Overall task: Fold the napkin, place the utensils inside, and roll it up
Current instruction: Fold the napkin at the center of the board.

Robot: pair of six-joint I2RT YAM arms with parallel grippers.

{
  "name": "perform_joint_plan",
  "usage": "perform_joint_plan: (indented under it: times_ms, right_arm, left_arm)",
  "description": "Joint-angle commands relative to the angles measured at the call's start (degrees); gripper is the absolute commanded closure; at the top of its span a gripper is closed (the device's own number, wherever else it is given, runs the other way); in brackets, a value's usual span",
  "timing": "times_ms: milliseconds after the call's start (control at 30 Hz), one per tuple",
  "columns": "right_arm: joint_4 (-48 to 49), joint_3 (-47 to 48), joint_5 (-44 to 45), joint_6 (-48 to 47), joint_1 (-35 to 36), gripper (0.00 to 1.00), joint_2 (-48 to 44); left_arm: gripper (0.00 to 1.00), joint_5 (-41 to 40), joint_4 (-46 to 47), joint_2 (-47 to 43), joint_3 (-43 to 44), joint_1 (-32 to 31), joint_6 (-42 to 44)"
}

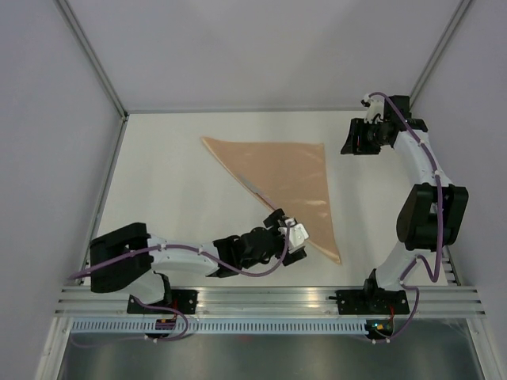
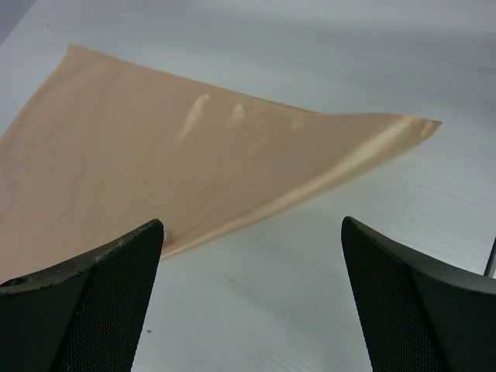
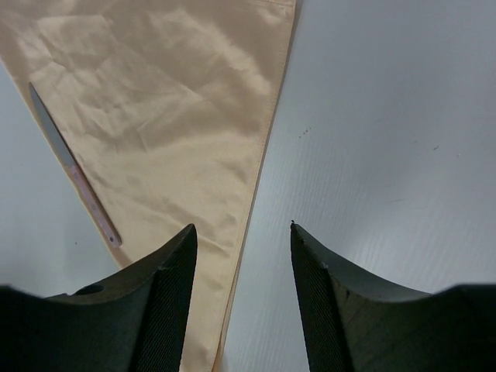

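The left gripper's (image 2: 252, 232) fingers (image 2: 101, 294) stood spread wide with nothing between them but bare surface. One fingertip lined up in view with the folded edge of the napkin (image 2: 132, 163), though contact could not be told. The cloth fanned out ahead of that finger as a flat triangle. The right gripper (image 3: 242, 229) hung with its fingers (image 3: 159, 294) partly apart and empty. A hemmed side of the napkin ran forward from the gap between them, and the utensil (image 3: 74, 174) lay well off to one finger's side, along the cloth's long folded edge.

The fold looked done and the utensil placed, so rolling seemed to be the step in hand. The next move likely called for the left fingers to pinch that folded edge near the utensil and turn it over without nudging the piece loose.

Farther out lay the white table (image 1: 174, 198), pale walls, metal corner posts (image 1: 91, 55) and a slotted rail (image 1: 261, 297).
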Motion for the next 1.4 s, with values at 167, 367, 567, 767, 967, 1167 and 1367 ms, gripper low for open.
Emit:
perform_joint_plan:
  times_ms: [167, 367, 567, 767, 967, 1167, 1367]
  right_arm:
    - [3.5, -1.49, -1.42, 0.82, -0.17, 0.43, -3.1]
    - [3.94, -1.85, -1.6, 0.9, -0.7, 0.44, -3.28]
    - [4.2, -1.58, -1.77, 1.25, -0.87, 0.45, -3.01]
    - [4.64, -1.67, -1.42, 1.26, -0.96, 0.46, -2.84]
    - [4.73, -1.76, -1.51, 1.34, -0.96, 0.47, -2.57]
    - [4.82, -1.76, -1.51, 1.34, -0.96, 0.47, -2.4]
    - [4.91, -1.85, -1.51, 1.34, -0.87, 0.48, -2.22]
  left_arm:
    - [0.01, -1.64, 21.33, 14.11, 2.5, -6.7, 13.23]
    - [0.01, -0.14, 21.6, 21.67, 6.29, -9.25, 15.6]
    - [0.04, -1.2, 18.08, 27.39, 10.95, -10.4, 17.36]
    - [0.07, -1.28, 17.2, 30.99, 13.23, -11.1, 18.32]
    - [0.13, -1.81, 17.73, 34.16, 15.6, -11.45, 19.56]
    - [0.27, -2.25, 17.82, 36.27, 17.1, -11.45, 19.64]
    - [0.3, -2.52, 17.82, 37.5, 17.63, -11.54, 20.08]
